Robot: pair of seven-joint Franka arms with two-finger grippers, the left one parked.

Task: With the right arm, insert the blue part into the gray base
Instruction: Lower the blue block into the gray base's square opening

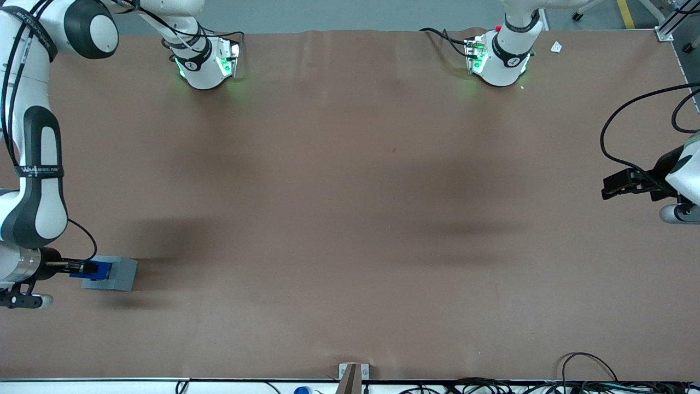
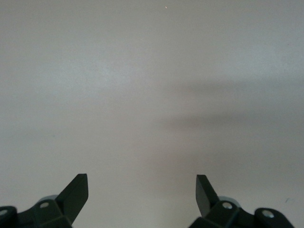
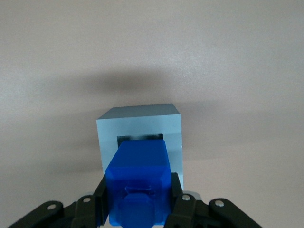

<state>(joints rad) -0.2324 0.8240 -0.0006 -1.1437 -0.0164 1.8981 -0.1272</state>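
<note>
The gray base [image 1: 117, 273] hangs above the brown table at the working arm's end, fairly near the front camera. The blue part [image 1: 100, 270] stands over the base's top, held by the right arm's gripper [image 1: 90, 268], whose black fingers press on its two sides. In the right wrist view the blue part [image 3: 138, 178] reaches down to the square recess of the gray base [image 3: 142, 127], and the gripper [image 3: 137, 202] is shut on the part. How deep the part sits in the recess is hidden.
Both arm bases [image 1: 208, 63] [image 1: 500, 60] stand at the table edge farthest from the front camera. The parked arm's gripper [image 1: 629, 183] hangs over the table's other end. Cables [image 1: 596, 377] lie along the near edge.
</note>
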